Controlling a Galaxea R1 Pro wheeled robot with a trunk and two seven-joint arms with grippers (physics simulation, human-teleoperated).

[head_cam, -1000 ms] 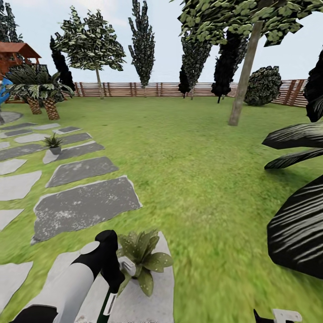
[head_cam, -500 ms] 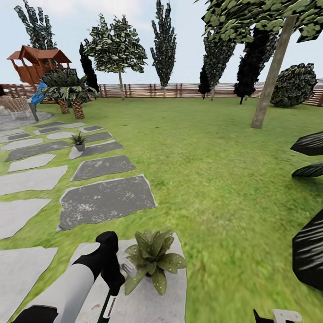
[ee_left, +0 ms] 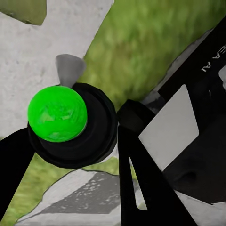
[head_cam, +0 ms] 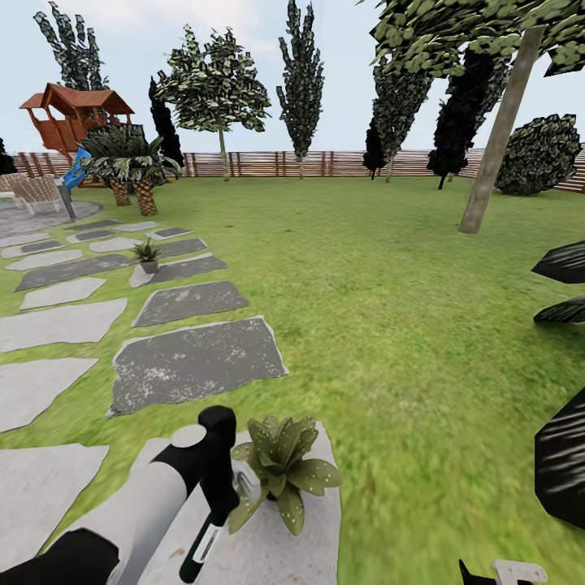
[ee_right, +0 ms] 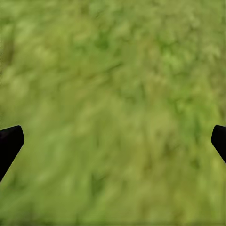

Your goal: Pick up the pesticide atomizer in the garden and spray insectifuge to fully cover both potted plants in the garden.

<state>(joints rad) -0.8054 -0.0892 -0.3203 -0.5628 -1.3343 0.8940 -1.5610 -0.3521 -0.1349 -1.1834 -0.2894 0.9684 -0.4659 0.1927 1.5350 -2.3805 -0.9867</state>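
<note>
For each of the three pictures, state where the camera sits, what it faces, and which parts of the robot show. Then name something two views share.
Head view: on the robot's head, facing forward and down over the garden lawn, stepping stones and near potted plant; the left arm shows.
Left wrist view: near the left hand, facing down at a stone and grass; dark fingers flank a black object with a green cap.
Right wrist view: near the right hand, facing blurred grass; fingertips sit at both edges.
Shared: all views show grass; head and left wrist views show stones.
</note>
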